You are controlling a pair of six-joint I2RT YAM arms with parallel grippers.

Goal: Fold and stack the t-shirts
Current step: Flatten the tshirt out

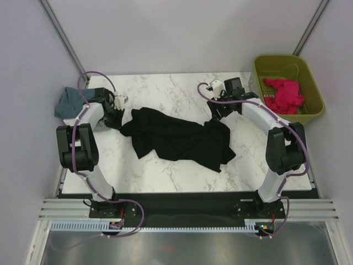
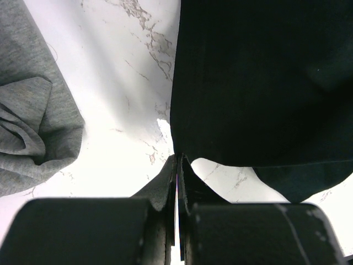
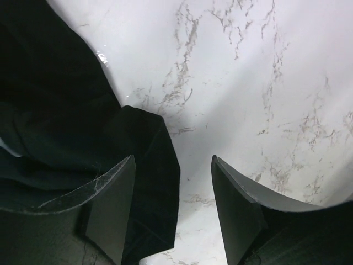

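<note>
Obs., left gripper: fingers pressed flat together, faces touching along their length. The tips meet the near corner of the black shirt, which spreads away ahead of them and off to one side. Cannot tell whether any cloth is pinched between the tips. On the other side, bare marble table lies ahead of the tips. Further that way, well apart from the fingers, lies a bunched grey shirt.

Obs., right gripper: fingers spread wide. Between them are marble and the edge of a black lobe. One finger stands over the folded black cloth, the other over bare marble. Contact with the cloth: cannot tell.

Top view: the black shirt lies crumpled across the middle of the table, running from the left fingertips to the right ones, one gripper at each end. The grey shirt sits at the far left corner, beyond the left fingers. Beyond the right fingers, at the far right corner, is a basket with pink cloth in it.
</note>
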